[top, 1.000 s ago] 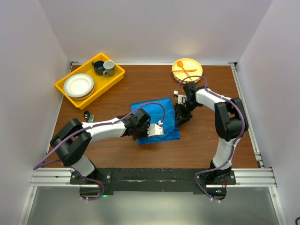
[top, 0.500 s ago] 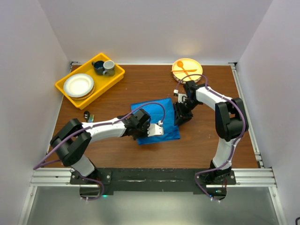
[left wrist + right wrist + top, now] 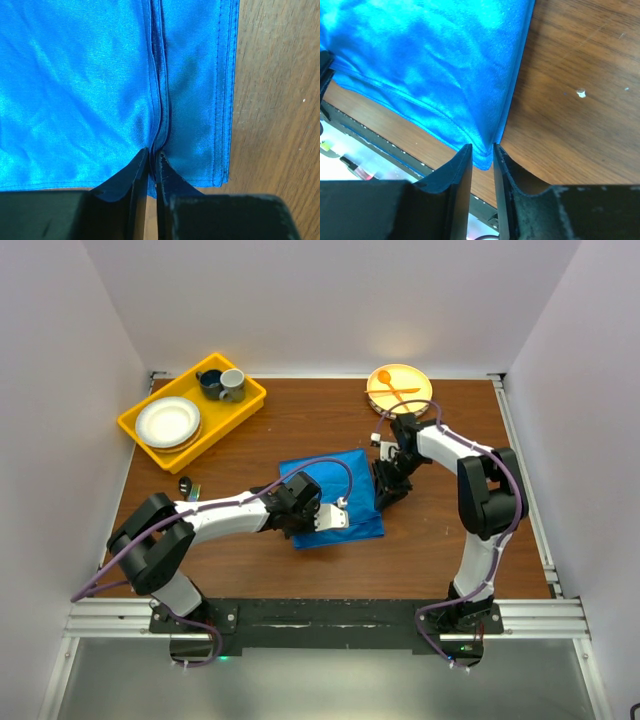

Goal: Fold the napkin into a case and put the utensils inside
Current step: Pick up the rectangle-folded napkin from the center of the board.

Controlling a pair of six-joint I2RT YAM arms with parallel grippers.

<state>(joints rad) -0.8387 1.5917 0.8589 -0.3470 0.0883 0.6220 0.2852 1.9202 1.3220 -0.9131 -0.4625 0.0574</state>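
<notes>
A: Start with the big stuff.

B: A brown table (image 3: pixel 300 425), walled on three sides. The napkin (image 3: pixel 330 485) lies near its middle, between the two arms, mostly flat.

A: And the arms?

B: The left arm (image 3: pixel 225 515) reaches across from the left, over the napkin's near part. The right arm (image 3: pixel 445 450) bends in to its right edge.

A: What else is on the table?

B: At far left, a yellow tray (image 3: pixel 225 415) with a white plate (image 3: pixel 167 421) and two cups (image 3: pixel 232 383). At the far edge, a pale yellow plate (image 3: pixel 425 390) carrying an orange spoon (image 3: pixel 384 377) and fork (image 3: pixel 395 392).

A: The grippers?

B: The left gripper (image 3: pixel 152 152) is pressed nearly together, pinching a raised fold that runs along the napkin just beside one hem. The right gripper (image 3: pixel 482 150) stands narrow, with a napkin corner still loose between its fingers (image 3: pixel 462 165); creases in the cloth run toward that corner.

A: Anything smaller?

B: Small dark bits (image 3: pixel 187 484) by the left arm, too tiny to name.
</notes>
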